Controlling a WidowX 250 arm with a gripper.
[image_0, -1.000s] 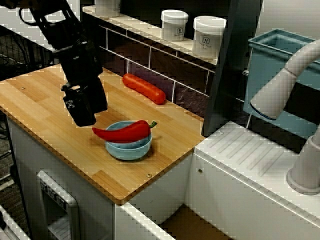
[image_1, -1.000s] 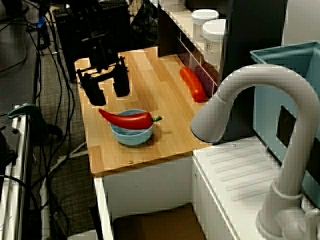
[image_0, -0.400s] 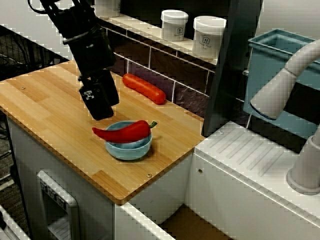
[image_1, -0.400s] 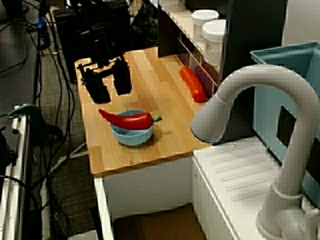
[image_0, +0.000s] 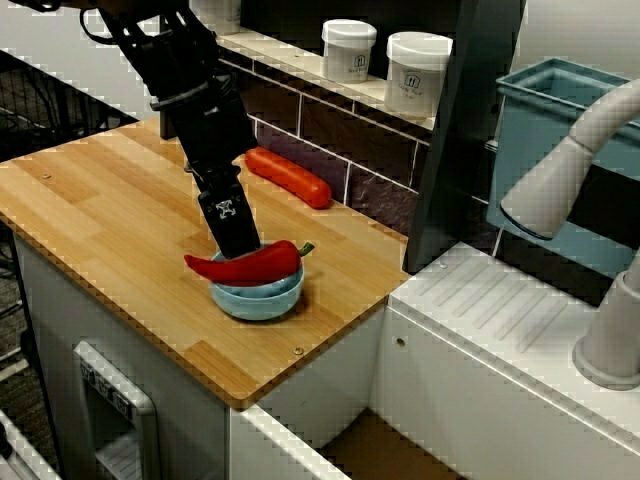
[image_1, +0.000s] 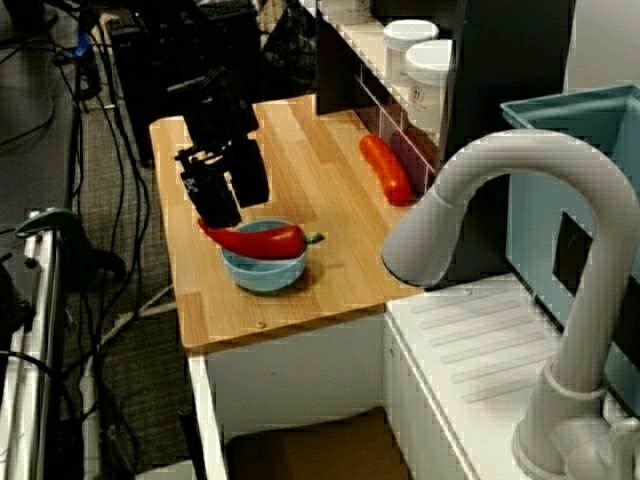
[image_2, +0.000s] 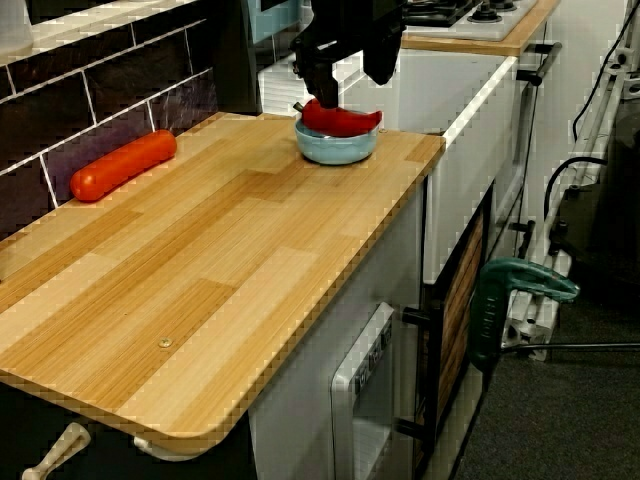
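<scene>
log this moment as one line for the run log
gripper open, just above red pepper | red pepper lies across blue bowl | contact unclear | orange sausage lies apart

Red pepper (image_0: 245, 264) (pale-blue bowl (image_0: 256, 298))

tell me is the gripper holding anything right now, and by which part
Nothing is held. The gripper is open, its fingers apart just above the red pepper that lies across the blue bowl.

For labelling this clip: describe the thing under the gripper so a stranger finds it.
On the light wooden countertop sits a pale blue bowl. Across its rim lies a curved, pointed red chilli pepper, unlike the straight orange-red cylinder by the wall.
</scene>
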